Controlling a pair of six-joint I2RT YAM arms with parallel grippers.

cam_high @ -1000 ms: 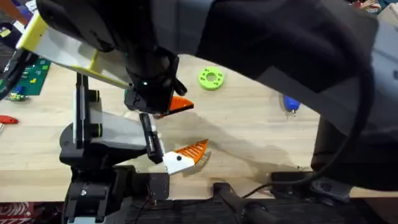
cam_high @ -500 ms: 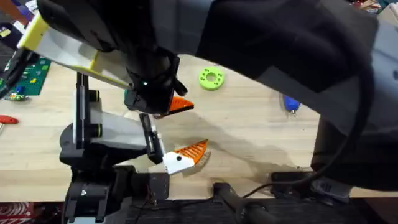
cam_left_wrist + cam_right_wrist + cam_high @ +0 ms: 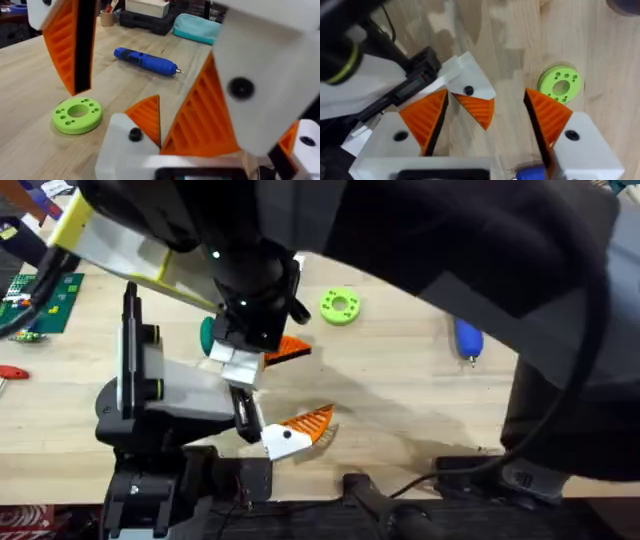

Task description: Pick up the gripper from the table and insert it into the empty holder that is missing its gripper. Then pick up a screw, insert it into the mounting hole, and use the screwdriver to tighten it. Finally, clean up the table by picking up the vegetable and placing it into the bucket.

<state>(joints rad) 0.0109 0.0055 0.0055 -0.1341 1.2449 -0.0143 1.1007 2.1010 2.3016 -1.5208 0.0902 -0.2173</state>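
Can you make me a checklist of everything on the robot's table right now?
Surface: wooden table, no spills seen.
Job's things: one orange gripper under the right arm; its twin by the holder; screwdriver lying flat; vegetable on the table.
Clutter: lime ring, circuit board.
Grippers: right gripper has its fingers open, straddling the orange gripper.
Cables: black cable at the near edge.
Surroundings: teal pouch behind.
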